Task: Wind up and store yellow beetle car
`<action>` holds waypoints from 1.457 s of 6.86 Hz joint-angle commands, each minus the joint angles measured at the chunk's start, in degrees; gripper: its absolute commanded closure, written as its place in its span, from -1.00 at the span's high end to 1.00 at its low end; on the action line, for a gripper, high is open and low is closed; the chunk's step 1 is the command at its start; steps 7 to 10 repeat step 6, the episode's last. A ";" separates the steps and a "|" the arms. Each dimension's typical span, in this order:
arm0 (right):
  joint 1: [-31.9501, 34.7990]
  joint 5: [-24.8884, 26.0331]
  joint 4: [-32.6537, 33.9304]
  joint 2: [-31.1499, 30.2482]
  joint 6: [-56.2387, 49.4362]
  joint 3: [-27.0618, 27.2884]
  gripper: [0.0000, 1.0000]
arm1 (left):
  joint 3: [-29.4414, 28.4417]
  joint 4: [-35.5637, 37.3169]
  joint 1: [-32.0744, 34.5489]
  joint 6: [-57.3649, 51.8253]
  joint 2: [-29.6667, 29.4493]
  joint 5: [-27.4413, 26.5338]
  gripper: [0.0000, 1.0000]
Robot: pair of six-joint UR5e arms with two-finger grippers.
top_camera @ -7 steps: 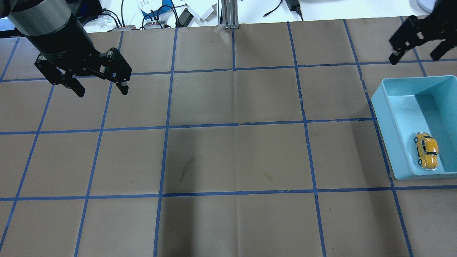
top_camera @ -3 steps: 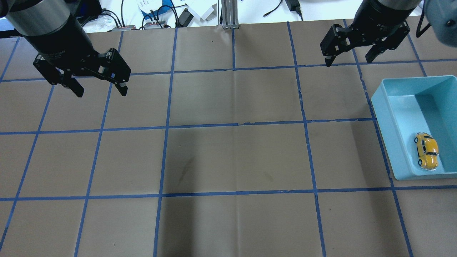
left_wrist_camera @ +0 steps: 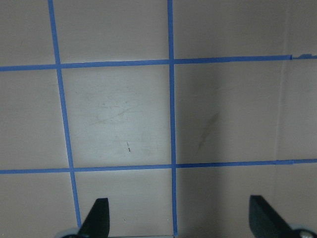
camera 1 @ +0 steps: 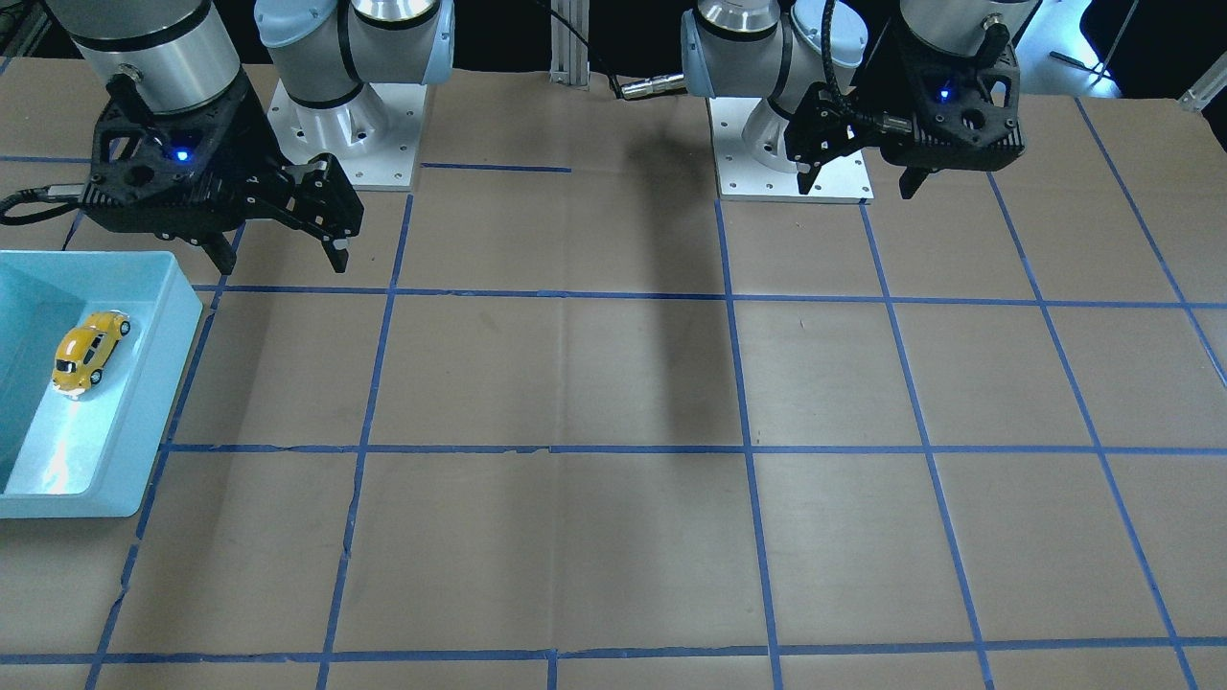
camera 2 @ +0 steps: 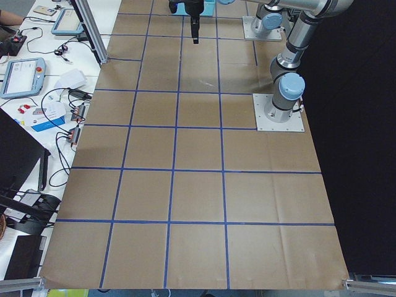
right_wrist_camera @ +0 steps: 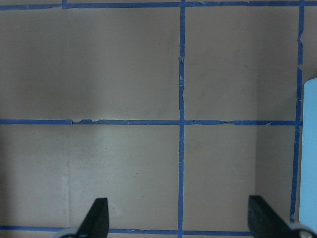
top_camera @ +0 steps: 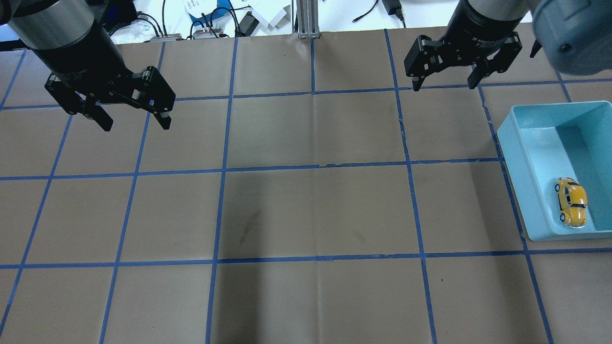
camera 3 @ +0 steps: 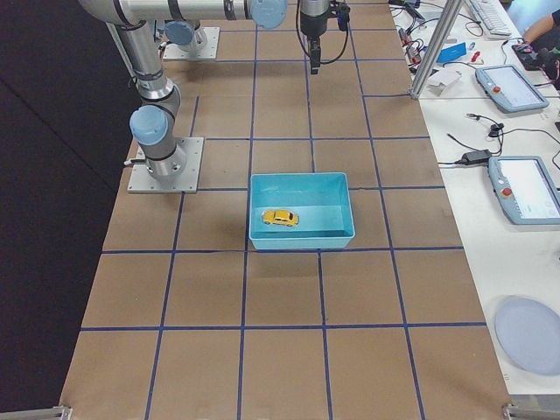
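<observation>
Yellow beetle car [top_camera: 571, 208] rests in teal bin [top_camera: 514, 157] at four o'clock, seemingly stored; left fingers [top_camera: 101, 118], right fingers [top_camera: 414, 80] released; retreat next.

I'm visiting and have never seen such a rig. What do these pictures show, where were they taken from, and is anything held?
Two robot arms are bolted to a paper-covered table marked with blue tape squares. Each ends in a black two-fingered claw: the left gripper and the right gripper. Both are open above bare table, holding nothing. Two pictures look down, one from behind the robot, one facing it; two look along the table from its ends; two come from wrist cameras. A yellow beetle car sits inside a light blue bin.
</observation>
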State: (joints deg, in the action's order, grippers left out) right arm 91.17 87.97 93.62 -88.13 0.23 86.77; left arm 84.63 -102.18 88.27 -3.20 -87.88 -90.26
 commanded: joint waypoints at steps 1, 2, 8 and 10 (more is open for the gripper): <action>0.67 0.10 -0.55 -0.20 0.30 -0.90 1.00 | 0.09 -0.04 -0.03 -0.76 0.17 0.00 1.00; 0.67 0.10 -0.55 -0.28 0.47 -1.42 1.00 | 0.18 -0.04 -0.03 -0.76 0.17 0.00 1.00; 0.15 0.10 -3.27 -0.37 0.39 -1.52 1.00 | 0.27 -0.13 -0.11 -1.72 0.43 0.00 1.00; 0.15 0.10 -3.27 -0.37 0.39 -1.52 1.00 | 0.27 -0.13 -0.11 -1.72 0.43 0.00 1.00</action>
